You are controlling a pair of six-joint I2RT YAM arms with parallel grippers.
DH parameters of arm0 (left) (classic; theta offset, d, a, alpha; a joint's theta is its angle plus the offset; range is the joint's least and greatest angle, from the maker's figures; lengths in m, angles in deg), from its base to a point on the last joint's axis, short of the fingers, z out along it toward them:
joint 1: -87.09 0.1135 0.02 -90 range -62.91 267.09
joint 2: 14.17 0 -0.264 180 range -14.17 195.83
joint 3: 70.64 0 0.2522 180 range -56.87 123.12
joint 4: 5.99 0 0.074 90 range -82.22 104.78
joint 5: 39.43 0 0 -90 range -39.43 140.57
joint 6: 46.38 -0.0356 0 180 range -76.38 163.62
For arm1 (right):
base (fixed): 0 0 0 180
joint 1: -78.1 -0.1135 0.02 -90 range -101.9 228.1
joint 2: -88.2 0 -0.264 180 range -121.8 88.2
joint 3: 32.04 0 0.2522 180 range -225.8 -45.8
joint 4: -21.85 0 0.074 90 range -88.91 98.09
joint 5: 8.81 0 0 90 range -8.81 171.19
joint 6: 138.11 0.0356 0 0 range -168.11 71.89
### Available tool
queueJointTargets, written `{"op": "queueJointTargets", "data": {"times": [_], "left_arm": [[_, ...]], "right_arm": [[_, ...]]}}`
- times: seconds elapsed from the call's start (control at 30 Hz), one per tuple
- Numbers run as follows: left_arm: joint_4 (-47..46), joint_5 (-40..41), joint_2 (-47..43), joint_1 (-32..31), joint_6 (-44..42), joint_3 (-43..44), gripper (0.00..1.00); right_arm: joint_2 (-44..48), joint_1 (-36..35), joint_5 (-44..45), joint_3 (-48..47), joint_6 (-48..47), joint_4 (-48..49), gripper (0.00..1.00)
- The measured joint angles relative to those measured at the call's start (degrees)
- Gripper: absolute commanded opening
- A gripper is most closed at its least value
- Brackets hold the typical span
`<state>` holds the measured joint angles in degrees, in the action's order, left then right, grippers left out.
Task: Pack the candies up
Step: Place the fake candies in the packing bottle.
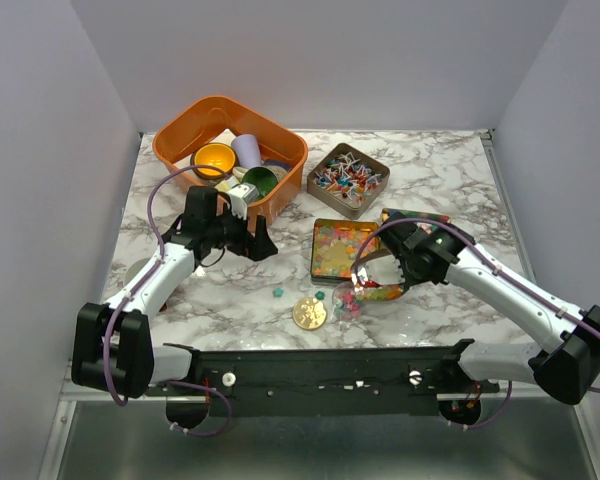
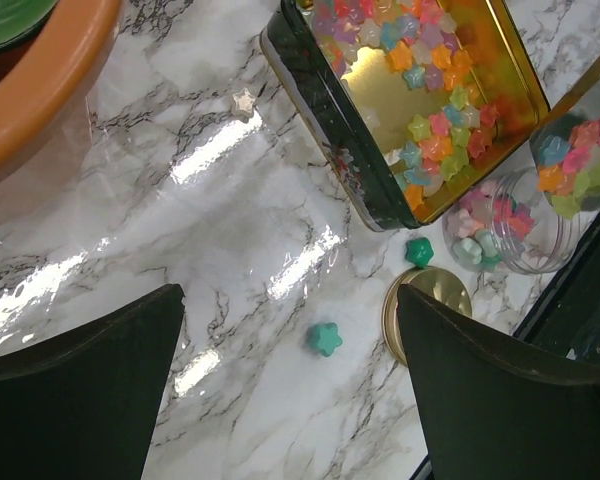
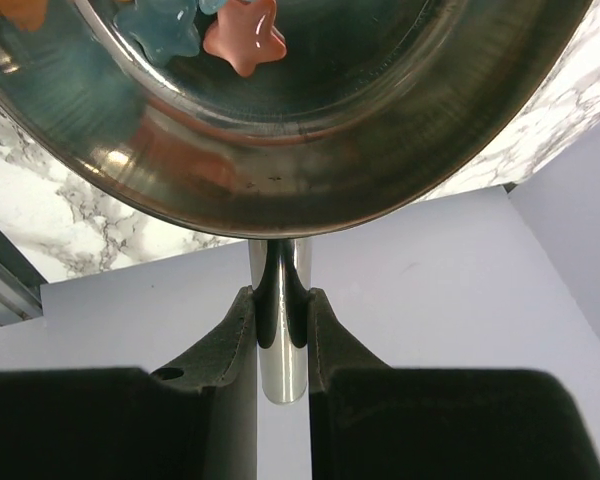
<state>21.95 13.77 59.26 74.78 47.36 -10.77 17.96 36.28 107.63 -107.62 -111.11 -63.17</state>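
Observation:
Small star-shaped candies (image 1: 338, 246) fill an open gold tin (image 1: 318, 262); it also shows in the left wrist view (image 2: 375, 205). My right gripper (image 1: 382, 272) (image 3: 280, 300) is shut on the handle of a shiny metal scoop (image 3: 280, 130) that carries candies over a clear jar (image 1: 360, 299) (image 2: 505, 230). Two teal candies (image 2: 324, 339) (image 2: 418, 250) and a pale one (image 2: 243, 103) lie loose on the marble. My left gripper (image 1: 248, 248) (image 2: 290, 400) is open and empty above the teal candy. A brown tin (image 1: 348, 180) holds small lollipops on white sticks.
An orange basket (image 1: 175, 140) with coloured cups stands at the back left, close behind my left gripper. A flat gold disc (image 1: 309, 313) (image 2: 425, 295) lies near the front edge beside the jar. A patterned tin lid (image 1: 415, 216) lies behind my right gripper.

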Motion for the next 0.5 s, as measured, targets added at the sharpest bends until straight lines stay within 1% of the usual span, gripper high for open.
{"op": "queueJointTargets", "data": {"times": [0.5], "left_arm": [[-2.8,-1.4,1.4,0.0,2.0,0.0,0.99]], "right_arm": [[-1.1,-1.2,2.4,-2.4,0.0,-3.1,0.01]]}}
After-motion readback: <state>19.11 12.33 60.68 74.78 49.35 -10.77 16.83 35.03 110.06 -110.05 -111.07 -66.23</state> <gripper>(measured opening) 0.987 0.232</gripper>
